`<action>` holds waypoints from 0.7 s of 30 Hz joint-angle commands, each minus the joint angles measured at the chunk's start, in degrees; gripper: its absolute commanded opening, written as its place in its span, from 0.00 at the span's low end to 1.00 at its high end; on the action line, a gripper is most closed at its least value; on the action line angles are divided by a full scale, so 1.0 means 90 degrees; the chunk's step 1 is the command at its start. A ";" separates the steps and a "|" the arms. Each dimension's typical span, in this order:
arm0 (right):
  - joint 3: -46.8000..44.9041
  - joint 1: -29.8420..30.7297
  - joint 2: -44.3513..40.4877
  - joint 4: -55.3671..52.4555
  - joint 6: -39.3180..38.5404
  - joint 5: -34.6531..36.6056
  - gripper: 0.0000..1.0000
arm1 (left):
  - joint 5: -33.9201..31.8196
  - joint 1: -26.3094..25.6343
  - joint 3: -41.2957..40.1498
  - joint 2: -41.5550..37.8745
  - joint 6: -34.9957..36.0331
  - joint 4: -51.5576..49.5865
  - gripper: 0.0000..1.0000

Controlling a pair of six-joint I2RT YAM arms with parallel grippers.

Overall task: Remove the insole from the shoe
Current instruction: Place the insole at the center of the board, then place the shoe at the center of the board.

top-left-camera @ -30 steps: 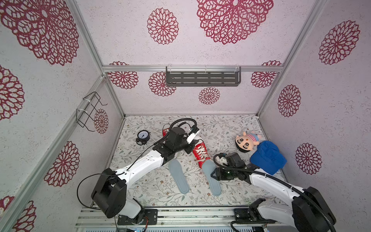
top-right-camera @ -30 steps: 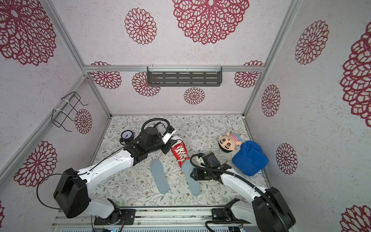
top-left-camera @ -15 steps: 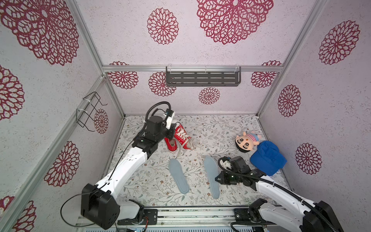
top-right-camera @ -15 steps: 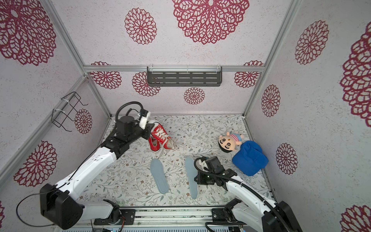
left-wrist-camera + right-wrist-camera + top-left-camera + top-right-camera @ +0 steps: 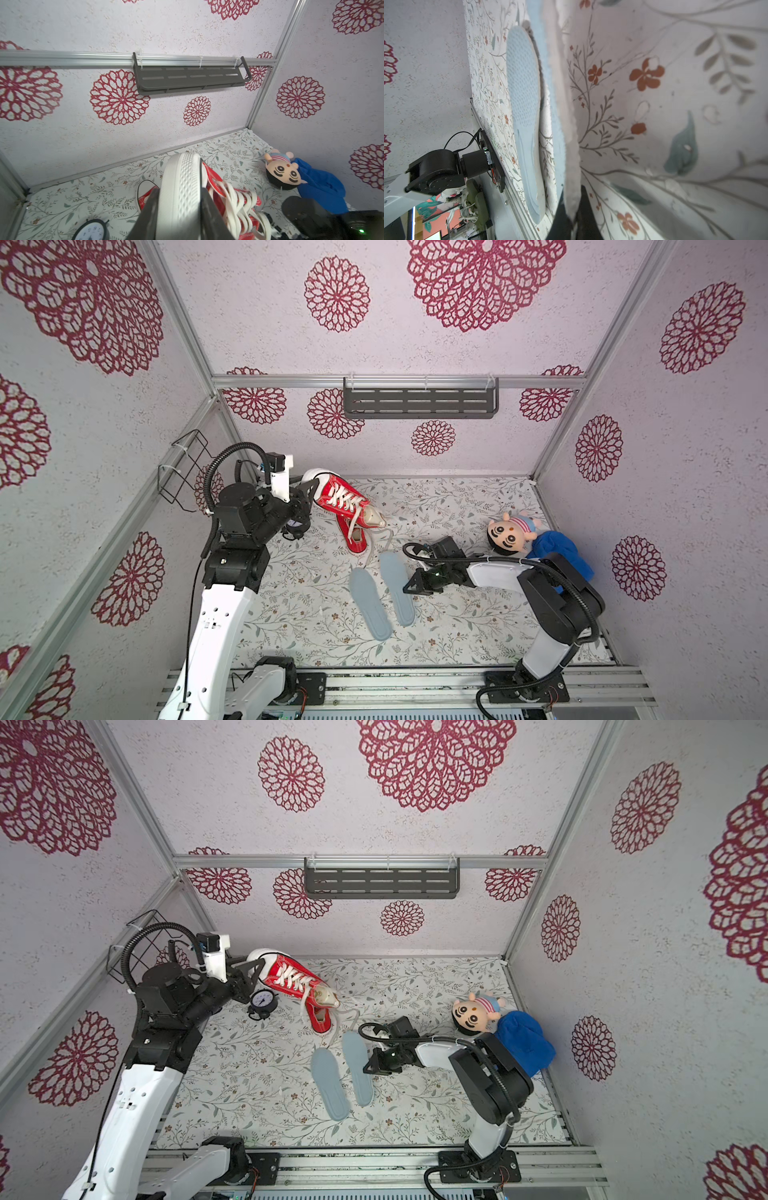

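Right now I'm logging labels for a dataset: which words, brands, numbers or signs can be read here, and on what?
"4", "5", "6": upside-down numerals on the alarm clock dial, partly cut off in the left wrist view.
Same clock in a top view: numerals too small to read.
Lifted red sneaker: tan toe patch, any mark too blurred.
Insoles, doll: no text.

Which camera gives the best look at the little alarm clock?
A top view, where the alarm clock shows whole. In a top view the left arm hides most of it; the left wrist view cuts it at the edge; the right wrist view misses it.
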 commanded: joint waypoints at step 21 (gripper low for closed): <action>-0.0050 -0.1573 -0.3861 0.1763 -0.0021 -0.0849 0.89 | 0.3422 -0.0509 -0.0832 0.0882 0.0002 0.1449 0.00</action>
